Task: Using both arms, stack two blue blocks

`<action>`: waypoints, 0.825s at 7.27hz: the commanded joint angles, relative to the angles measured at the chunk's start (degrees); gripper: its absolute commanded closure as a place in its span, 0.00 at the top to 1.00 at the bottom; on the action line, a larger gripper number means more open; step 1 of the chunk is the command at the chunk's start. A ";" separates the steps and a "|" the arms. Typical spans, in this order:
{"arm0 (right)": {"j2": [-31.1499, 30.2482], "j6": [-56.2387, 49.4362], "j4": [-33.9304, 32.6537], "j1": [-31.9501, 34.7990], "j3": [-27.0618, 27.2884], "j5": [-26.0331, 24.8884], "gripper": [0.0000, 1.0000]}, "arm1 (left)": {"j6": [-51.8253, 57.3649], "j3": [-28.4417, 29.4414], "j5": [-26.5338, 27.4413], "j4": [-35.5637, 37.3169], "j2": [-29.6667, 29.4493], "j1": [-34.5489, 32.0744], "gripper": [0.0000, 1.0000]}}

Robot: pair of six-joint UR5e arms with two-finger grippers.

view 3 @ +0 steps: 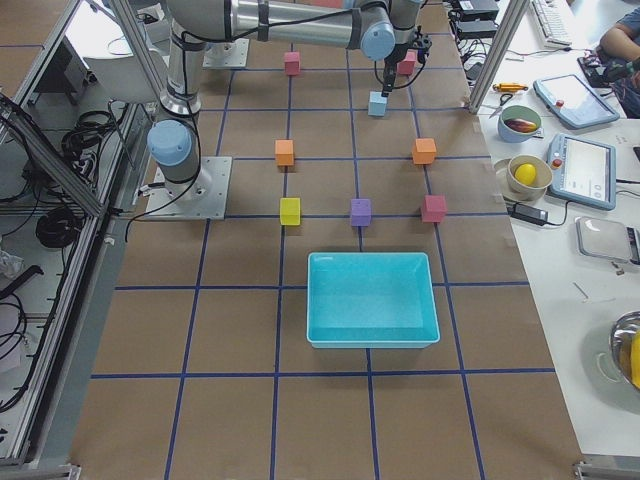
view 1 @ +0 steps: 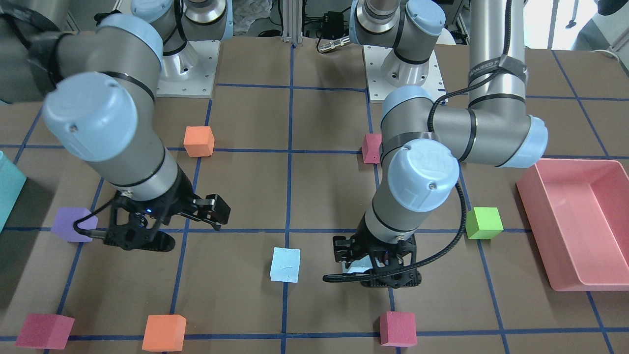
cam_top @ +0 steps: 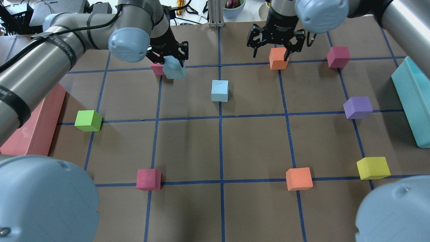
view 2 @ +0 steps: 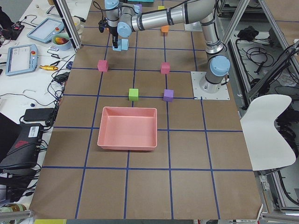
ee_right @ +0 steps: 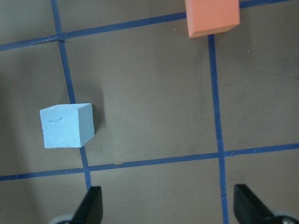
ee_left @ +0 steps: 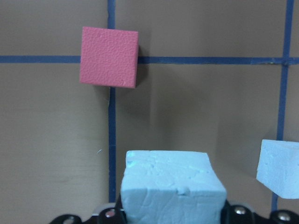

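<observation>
Now the left claw points down, clamped on a tilted blue block. The other blue block lies flat on the bench at its 4 o'clock. The right claw hangs with its jaws apart.

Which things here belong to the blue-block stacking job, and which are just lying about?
Job:
left gripper, shut on the held blue block
free blue block
right gripper, open

Lying about:
orange cubes
red cubes
purple cube
green cube
yellow cube
pink tray
teal bin
</observation>
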 commanded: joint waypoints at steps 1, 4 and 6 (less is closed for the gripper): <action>-5.06 -4.19 8.26 -1.87 0.08 -5.03 1.00 | -5.19 5.85 -0.23 0.44 -4.80 -5.12 0.00; -7.01 -4.53 8.13 -0.99 1.22 -3.99 1.00 | -6.25 6.41 0.12 0.44 -7.01 -8.29 0.00; -10.24 -4.36 12.31 -0.91 2.18 -4.24 1.00 | -6.70 6.24 -0.14 0.27 -7.54 -8.91 0.00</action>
